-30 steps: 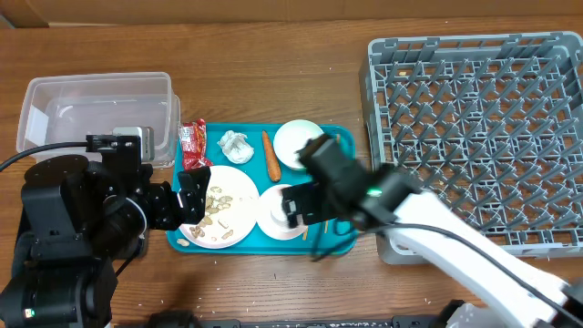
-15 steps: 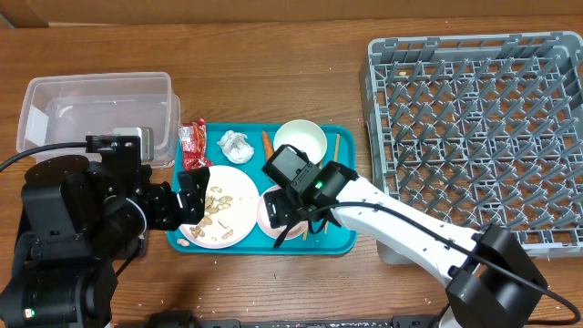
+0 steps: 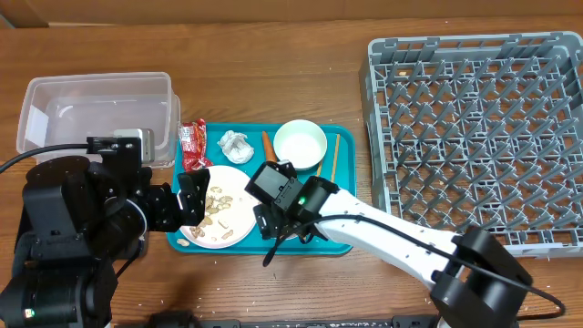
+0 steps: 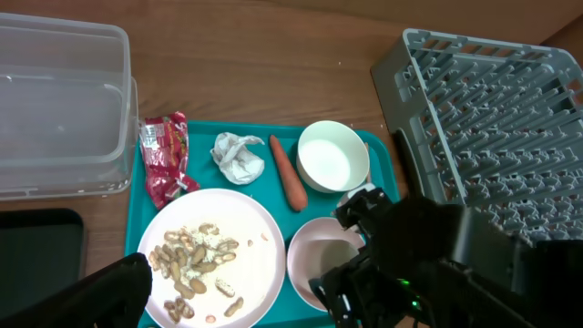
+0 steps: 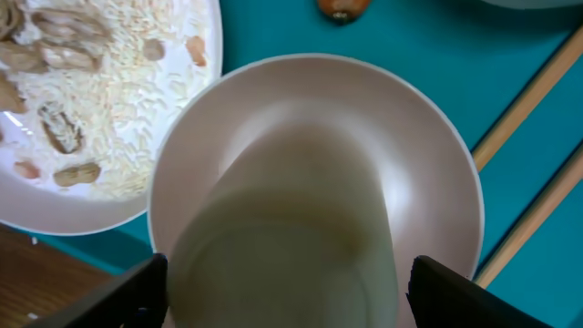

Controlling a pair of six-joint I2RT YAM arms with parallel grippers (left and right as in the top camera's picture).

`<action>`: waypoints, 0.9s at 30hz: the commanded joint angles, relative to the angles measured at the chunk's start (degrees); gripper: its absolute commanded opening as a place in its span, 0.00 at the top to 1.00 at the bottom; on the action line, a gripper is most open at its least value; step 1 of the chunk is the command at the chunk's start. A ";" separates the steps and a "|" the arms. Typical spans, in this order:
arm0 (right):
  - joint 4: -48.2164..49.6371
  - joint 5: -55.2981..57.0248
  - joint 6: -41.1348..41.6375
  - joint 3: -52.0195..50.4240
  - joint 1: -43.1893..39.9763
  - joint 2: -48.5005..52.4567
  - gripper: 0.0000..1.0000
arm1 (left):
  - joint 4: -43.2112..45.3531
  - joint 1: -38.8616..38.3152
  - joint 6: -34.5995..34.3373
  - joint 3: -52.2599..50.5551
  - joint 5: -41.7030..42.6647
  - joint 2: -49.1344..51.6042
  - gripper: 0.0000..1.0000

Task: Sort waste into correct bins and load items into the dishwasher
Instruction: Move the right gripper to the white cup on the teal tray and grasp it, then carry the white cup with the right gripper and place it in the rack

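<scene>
**While right arm hung over the pink bowl, left arm sat at the plate**

Where the teal plastic tray [image 4: 196, 137] lay mid-table, the right gripper [image 5: 287, 273] hovered released. Its fingers were spread either side of a small pale round cup [image 5: 282, 219] seen against the pale-pink round bowl [image 5: 437, 182] at the tray's near right. Whether they touched the cup: could not tell.

Left gripper [image 3: 193, 196] was released and empty over the left edge of the large white flat plate [image 4: 255, 264], which carried beige food scraps [image 4: 196, 264].

Square grey plastic dish rack [image 3: 474, 128] stood at right.

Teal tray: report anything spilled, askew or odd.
One peanut lies on the tray, off the plate's near left edge; the other food scraps lie on the plate. The other oddity is a cup sitting in the pink bowl, between the right gripper's fingers.
</scene>
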 commanded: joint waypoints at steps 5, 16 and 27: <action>1.77 1.62 0.04 1.31 -0.20 0.09 0.25 | -0.76 0.31 1.51 1.03 -0.33 0.13 0.00; -6.56 7.87 0.11 7.41 -1.03 -4.63 0.33 | -0.83 0.31 1.49 1.03 -0.15 0.13 0.00; -17.33 8.55 2.89 10.93 -12.35 -23.32 0.35 | -0.83 0.31 1.51 1.03 -0.17 0.13 0.00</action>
